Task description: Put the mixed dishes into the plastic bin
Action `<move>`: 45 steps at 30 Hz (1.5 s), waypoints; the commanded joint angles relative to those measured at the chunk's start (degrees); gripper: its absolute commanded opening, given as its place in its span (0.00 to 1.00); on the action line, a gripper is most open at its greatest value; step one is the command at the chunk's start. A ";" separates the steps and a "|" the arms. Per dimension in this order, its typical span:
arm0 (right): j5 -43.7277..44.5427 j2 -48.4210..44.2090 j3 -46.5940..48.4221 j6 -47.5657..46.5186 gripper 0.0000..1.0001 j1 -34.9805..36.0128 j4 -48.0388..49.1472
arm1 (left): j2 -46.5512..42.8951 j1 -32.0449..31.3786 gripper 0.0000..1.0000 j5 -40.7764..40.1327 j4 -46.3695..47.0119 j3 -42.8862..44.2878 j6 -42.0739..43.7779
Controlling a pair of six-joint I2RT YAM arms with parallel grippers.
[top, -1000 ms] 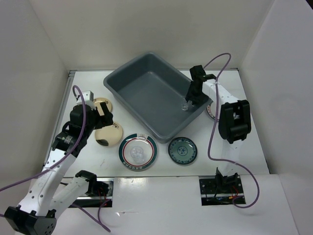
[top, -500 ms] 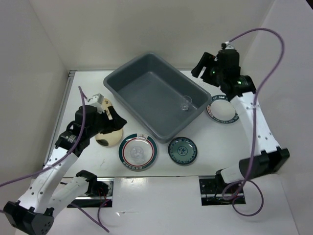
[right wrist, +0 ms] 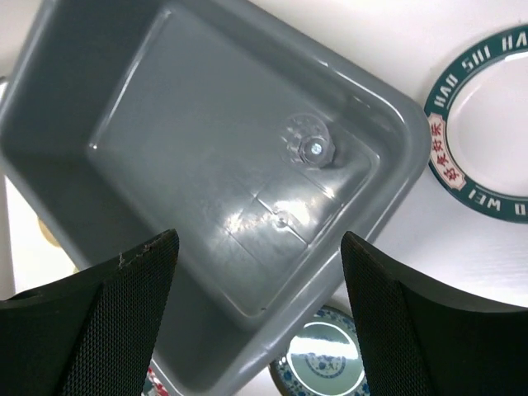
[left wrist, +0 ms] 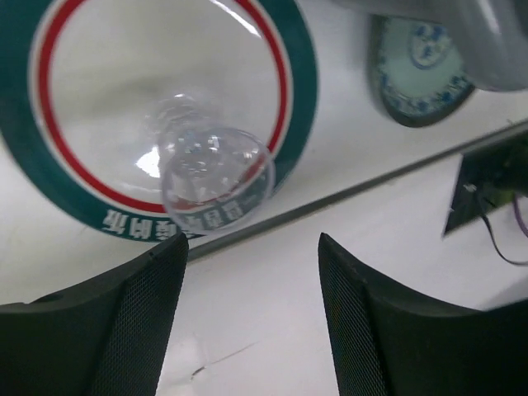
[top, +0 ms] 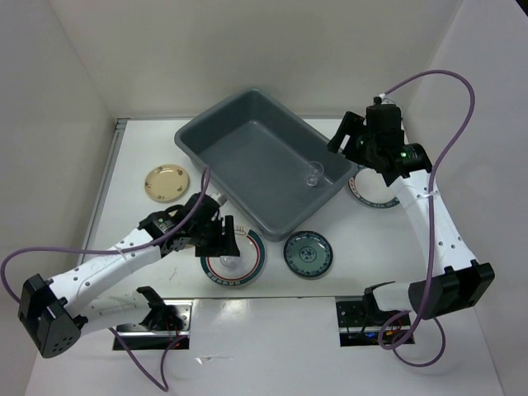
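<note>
While the left jaws are hanging spread and empty low over the bench (top: 136, 157), a small clear cup (left wrist: 216, 172) is sitting just beyond their tips, on the white plate with the red-and-green rim (left wrist: 107, 74). Whether that cup is standing or tipped, the wrist view is not making plain. The left arm seems to be going for this cup first.

To do it well, the jaws should be easing forward and down until the cup is lying squarely between them. They should then be closing gently on its wall (thin clear plastic is likely to be buckling or squirting out under a hard pinch). The tips should be stopping short of the plate, so that it is not dragging along. The lift should be going straight up before swinging toward the grey plastic bin (top: 239, 148), which is lying up and to the right of these jaws.

The right jaws are also gaping with nothing in them, hovering above the bin's near corner. A second clear cup (right wrist: 312, 147) is resting on the bin floor ahead of them. The white plate with the dark lettered rim (right wrist: 495, 124) is waiting outside the bin to their right, and the small teal plate (top: 308, 253) is lying to the right of the left jaws. A gold-cream plate (top: 167, 183) is lying well behind the left jaws.
</note>
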 commanded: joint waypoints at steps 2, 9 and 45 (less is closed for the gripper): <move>1.09 -3.28 -1.60 -1.00 0.84 -0.41 -0.09 | 0.84 -0.58 0.70 -8.16 -4.00 0.49 -3.66; 1.09 -4.33 -2.66 -1.00 0.84 -0.93 -0.61 | 1.88 -0.58 0.59 -12.21 -4.00 -0.91 -6.82; 1.70 -6.00 -1.60 -2.05 0.86 -1.46 -0.09 | 15.68 -6.38 0.00 8.98 -24.04 35.26 13.47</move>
